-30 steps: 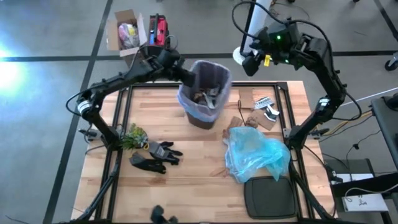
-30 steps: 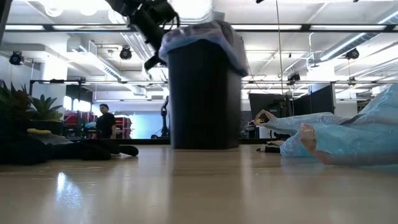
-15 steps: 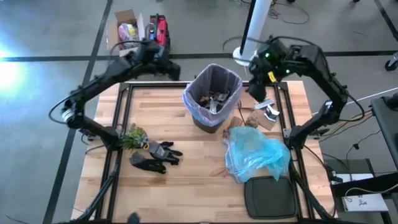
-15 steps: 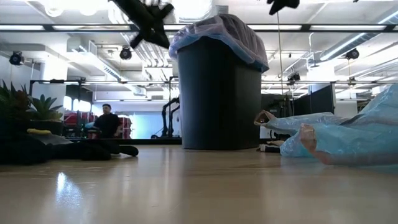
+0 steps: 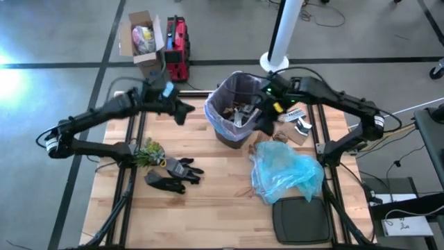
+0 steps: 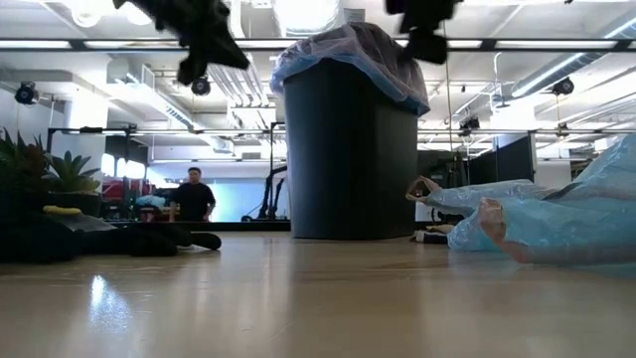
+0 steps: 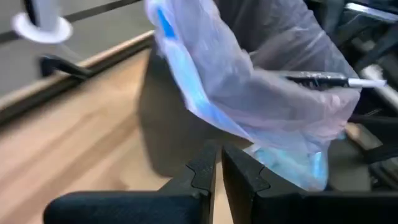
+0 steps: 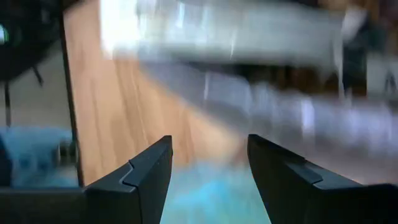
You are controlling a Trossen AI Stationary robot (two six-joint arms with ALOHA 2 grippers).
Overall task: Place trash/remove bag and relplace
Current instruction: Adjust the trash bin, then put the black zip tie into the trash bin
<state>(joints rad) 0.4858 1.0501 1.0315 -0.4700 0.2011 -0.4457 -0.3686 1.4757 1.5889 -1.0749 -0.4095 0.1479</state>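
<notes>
1. Worktop (image 5: 208,201) of pale wood planks fills the lower middle of the high view, and both arms reach in over its far half.
2. The left claw (image 5: 186,111) hangs above the worktop near the far edge, just beside the bin's left side and apart from it; its fingers (image 7: 205,171) are pressed together with nothing between them.
3. A small green plant (image 5: 148,151) sits near the left edge, and a pair of black gloves (image 5: 173,173) lies just to its right.
4. A dark bin (image 5: 234,111) stands upright at the far middle of the worktop. The bag (image 5: 220,119), a thin pale lavender liner with a blue drawstring, lines it and is folded over the rim.
5. Trash (image 5: 239,111), brown and pale paper scraps, lies inside the lined bin.
6. The right claw (image 5: 267,117) is at the bin's right rim; its fingers (image 8: 149,171) stand apart with nothing held between them. Whether it touches the liner cannot be told.
7. More scraps (image 5: 291,125) of brown cardboard and printed wrappers lie on the worktop to the right of the bin.
8. A crumpled light blue plastic bag (image 5: 288,170) lies nearer the front on the right, with a black tray (image 5: 302,221) just in front of it.
9. In the low view a person (image 6: 194,194) stands in the room far beyond the worktop.
</notes>
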